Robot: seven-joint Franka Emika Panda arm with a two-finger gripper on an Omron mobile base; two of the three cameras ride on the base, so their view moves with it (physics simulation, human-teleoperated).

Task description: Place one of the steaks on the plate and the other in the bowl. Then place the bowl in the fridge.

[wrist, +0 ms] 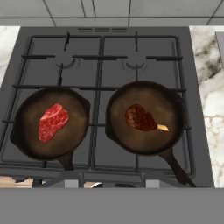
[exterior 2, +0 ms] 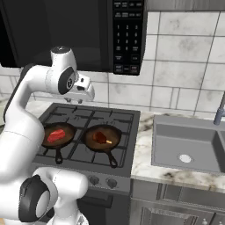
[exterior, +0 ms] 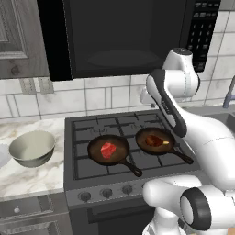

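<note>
Well below the fingers, spread unclear: two steaks, each in its pan.

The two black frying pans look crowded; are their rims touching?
Apart. The hand view shows a strip of stove grate between the left black frying pan and the right black frying pan.

The arm covers the stove's right rear corner in the left base view, and we cannot make out the gripper's fingers behind it. Left of the stove, beside the bowl, a pale object is cut by the picture's edge; too little shows to name it. The faucet right of the stove is cropped.
</note>
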